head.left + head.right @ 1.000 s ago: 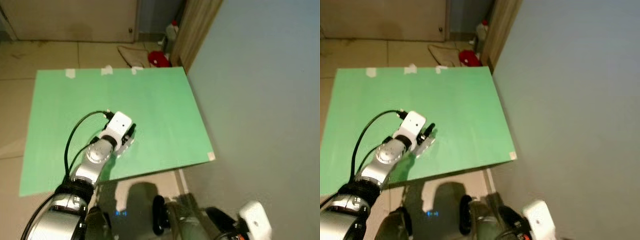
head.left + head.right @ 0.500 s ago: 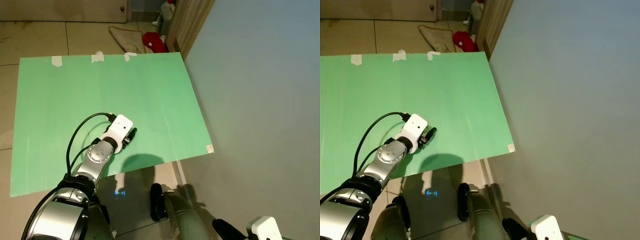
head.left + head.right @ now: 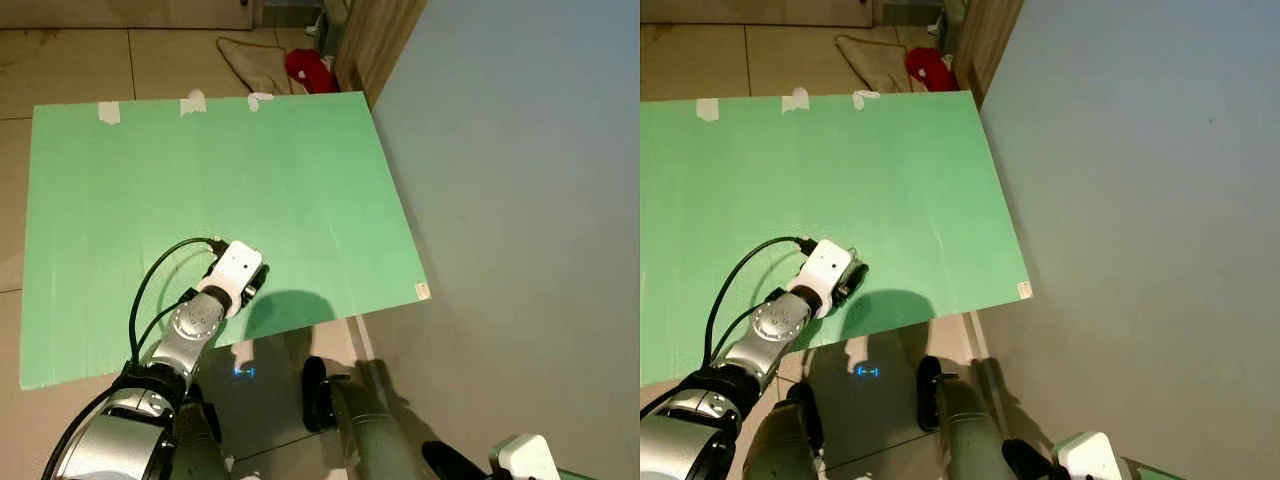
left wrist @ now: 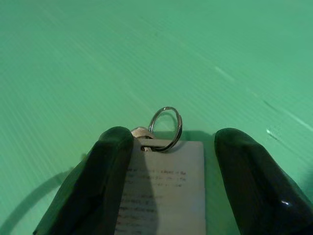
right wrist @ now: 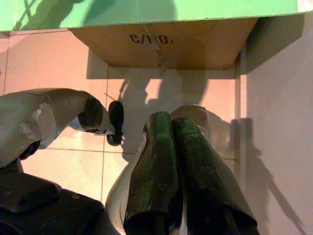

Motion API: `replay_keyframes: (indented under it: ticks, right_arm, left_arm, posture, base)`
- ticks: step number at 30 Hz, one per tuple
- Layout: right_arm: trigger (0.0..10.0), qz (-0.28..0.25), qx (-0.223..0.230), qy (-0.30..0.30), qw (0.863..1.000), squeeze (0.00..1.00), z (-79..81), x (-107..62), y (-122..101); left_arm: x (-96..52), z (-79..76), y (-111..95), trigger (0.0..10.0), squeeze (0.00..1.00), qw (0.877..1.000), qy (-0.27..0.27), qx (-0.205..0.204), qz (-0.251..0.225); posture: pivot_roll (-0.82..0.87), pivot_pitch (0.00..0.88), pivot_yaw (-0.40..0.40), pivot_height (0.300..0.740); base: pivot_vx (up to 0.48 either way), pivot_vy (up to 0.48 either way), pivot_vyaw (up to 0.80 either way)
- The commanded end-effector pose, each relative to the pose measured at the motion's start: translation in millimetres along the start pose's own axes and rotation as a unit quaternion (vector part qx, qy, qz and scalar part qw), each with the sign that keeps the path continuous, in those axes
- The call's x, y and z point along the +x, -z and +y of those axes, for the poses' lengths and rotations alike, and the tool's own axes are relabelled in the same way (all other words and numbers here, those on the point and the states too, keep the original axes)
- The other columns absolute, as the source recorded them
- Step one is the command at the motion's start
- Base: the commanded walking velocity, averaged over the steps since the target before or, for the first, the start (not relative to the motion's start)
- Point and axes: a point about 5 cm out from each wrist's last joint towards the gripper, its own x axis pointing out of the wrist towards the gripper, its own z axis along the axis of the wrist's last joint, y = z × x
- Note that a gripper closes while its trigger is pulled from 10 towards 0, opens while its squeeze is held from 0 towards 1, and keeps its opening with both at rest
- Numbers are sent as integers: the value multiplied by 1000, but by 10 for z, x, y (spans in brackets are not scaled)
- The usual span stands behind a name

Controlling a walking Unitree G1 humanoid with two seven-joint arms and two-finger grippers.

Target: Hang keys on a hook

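A: Lying between the fingers of the left gripper [image 4: 166,147], one key set is recorded: a white tag [image 4: 164,188] with a steel ring [image 4: 166,126] and a key [image 4: 141,133] partly hidden behind one finger

B: Is a firm hold confirmed?

A: The left finger [image 4: 105,171] is seen touching the tag's edge; a gap is seen at the other finger, so the gripper is judged spread about the tag, not clamped. The set rests on the green board [image 3: 200,170]

B: Axis and bearing?

A: Tag's long axis is run along the fingers, ring end pointing outward, away from the wrist. No hook is noted

B: Other arm?

A: Right gripper [image 5: 178,147] is entered as idle, fingers pressed together, hung high over the tiled floor [image 5: 58,54], well apart from the keys; the left arm is judged nearer
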Motion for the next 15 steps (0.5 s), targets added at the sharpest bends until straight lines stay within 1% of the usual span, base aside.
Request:
replay_keyframes:
  ticks: [1, 6, 13, 14, 15]
  right_arm:
    - [10000, 18, 3, 6, 1000, 0, -20, -28, 45]
    - [10000, 17, 2, 5, 1000, 0, -30, -14, 32]
    - [10000, 20, 0, 7, 1000, 0, -37, -37, 37]
    - [10000, 20, 0, 7, 1000, 0, -38, -35, 37]
    - [10000, 21, 0, 6, 1000, 0, -40, -30, 34]
  left_arm:
    - [-20, -98, 54, 10000, 0, 1000, 12, 4, 7]
    - [-11, -55, 62, 10000, 0, 1000, 8, 11, 16]
    - [6, 1, 18, 10000, 0, 1000, -1, 20, 11]
    - [9, 3, 10, 8902, 0, 1000, -1, 21, 9]
    - [12, 9, -4, 4941, 0, 1000, -3, 21, 4]
  posture:
    - [-382, 413, -207, 722]
    - [-389, 412, -209, 722]
    - [-393, 413, -212, 722]
    - [-393, 413, -214, 722]
    - [-393, 413, -214, 722]
  base:
    - [0, 0, 0]
    - [0, 0, 0]
    - [0, 0, 0]
    - [0, 0, 0]
    - [0, 0, 0]
